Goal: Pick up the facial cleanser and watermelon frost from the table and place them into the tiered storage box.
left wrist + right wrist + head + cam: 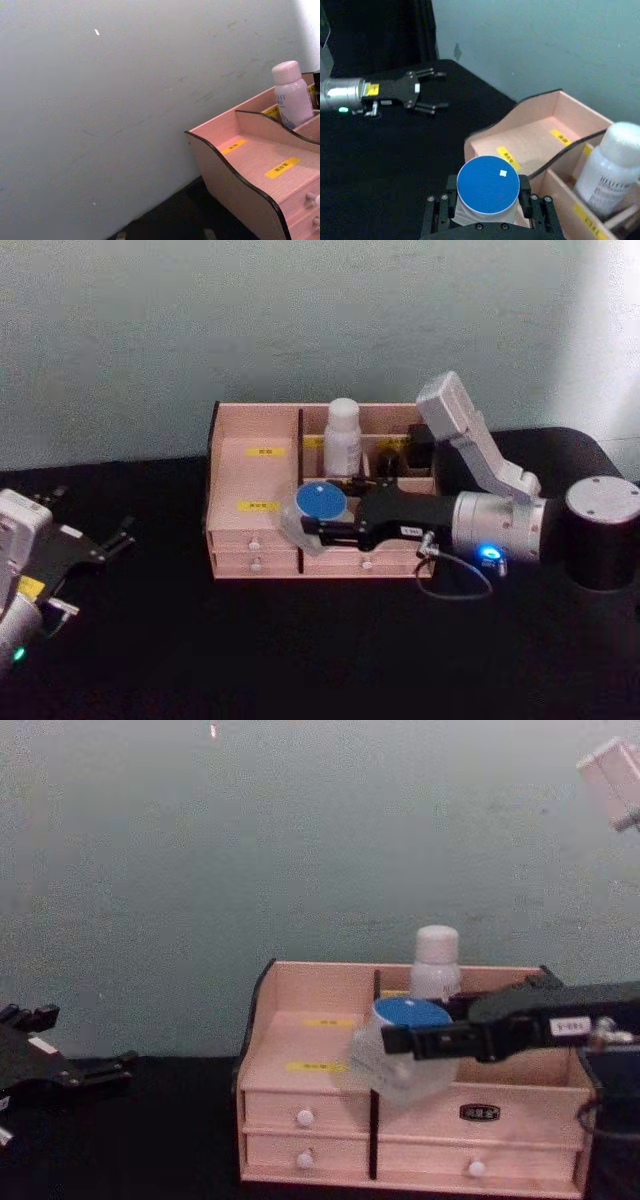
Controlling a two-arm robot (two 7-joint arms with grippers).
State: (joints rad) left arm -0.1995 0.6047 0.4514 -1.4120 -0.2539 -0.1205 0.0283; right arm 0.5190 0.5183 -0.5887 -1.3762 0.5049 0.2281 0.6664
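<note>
Head view: the right pincer [308, 520] clamps a blue-lidded jar [322, 502] over the middle front of the box [250, 475]. A white bottle [343, 435] stands in a far compartment. The left pincer [90, 512] sits spread wide at the far left of the black table [300, 650].

Left wrist view: the box's left side and the bottle's label.

Chest view adds height: the jar's clear body hangs above the drawers [305, 1117].

Wall [300, 320]: pale grey-green, scuffed, behind the desk's far edge
Desk [300, 660]: black top
Light: bright patch [615, 300], wall's upper right
</note>
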